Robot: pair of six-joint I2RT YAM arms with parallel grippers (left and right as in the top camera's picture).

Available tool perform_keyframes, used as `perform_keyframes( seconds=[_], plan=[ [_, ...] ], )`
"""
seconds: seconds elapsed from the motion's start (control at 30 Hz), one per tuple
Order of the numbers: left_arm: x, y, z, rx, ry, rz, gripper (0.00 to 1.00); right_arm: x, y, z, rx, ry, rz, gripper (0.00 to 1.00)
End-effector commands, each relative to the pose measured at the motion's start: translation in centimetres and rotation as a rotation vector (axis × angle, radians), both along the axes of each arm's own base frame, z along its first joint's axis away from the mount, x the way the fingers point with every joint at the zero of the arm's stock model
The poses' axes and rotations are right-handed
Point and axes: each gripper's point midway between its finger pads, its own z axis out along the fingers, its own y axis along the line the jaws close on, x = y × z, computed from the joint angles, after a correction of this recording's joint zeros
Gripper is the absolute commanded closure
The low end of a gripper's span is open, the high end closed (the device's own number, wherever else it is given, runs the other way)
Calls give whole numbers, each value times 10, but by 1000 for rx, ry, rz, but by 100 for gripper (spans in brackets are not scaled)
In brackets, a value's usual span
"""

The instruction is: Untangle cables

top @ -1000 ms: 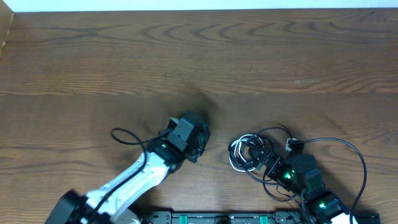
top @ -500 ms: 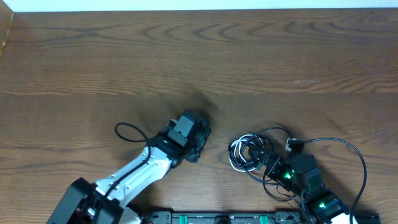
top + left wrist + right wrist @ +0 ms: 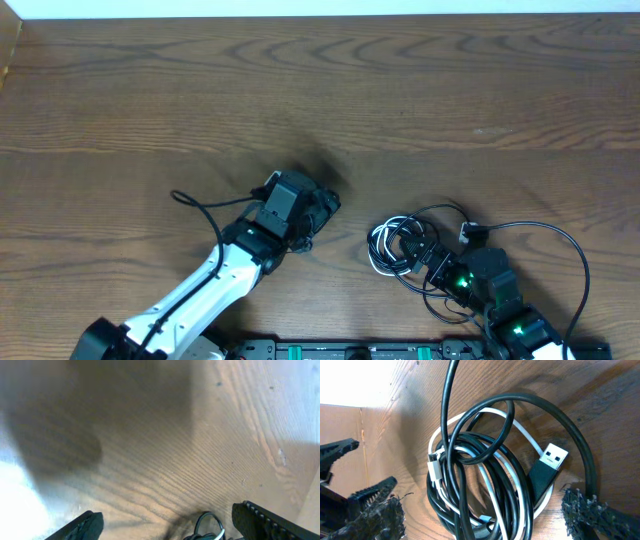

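Overhead, I see the cables (image 3: 398, 245) heaped in one coil at lower right of centre on the table (image 3: 300, 80), with only one black strand (image 3: 572, 255) trailing out toward the right edge. From the right wrist, black loops and the white cord (image 3: 435, 467) wind through each other, a black USB plug (image 3: 547, 465) lying on top; nothing looks separated yet. My right gripper (image 3: 485, 515) stands wide open astride the coil, gripping nothing. My left gripper (image 3: 318, 212), near the frame's middle and apart from the heap, is spread open and empty. I judge nearly all the untangling remains ahead
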Motion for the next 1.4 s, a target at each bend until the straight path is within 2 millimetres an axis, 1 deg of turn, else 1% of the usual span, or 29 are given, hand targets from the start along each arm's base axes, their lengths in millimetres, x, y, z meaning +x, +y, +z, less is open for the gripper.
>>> perform_keyframes(
  seconds=[0.0,0.47,0.7,0.8,0.97,1.07,1.13,1.23,1.3,1.37],
  plan=[
    [9,5,14,85,-118,-88,13,-3,-5,-9,-36,17,-9,1],
    [17,13,32,122,-206,-76,13,-3,-5,-9,-36,17,-9,1],
    [28,3,66,67,-271,-76,12,-3,-5,-9,-36,17,-9,1],
    [32,1,77,60,-292,-78,12,-3,-5,-9,-36,17,-9,1],
    [36,-2,99,105,-333,-139,12,-3,-5,-9,-36,17,-9,1],
    [37,-2,117,141,-350,-178,12,-3,-5,-9,-36,17,-9,1],
    [39,0,130,174,-362,-192,12,-3,-5,-9,-37,17,-9,1],
    [41,13,146,236,-356,-152,12,-3,-5,-9,-36,17,-9,1],
    [43,19,151,266,-360,-127,12,-3,-5,-9,-36,17,-9,1],
    [45,23,153,284,-366,-109,12,-3,-5,-9,-36,17,-9,1]
  ],
)
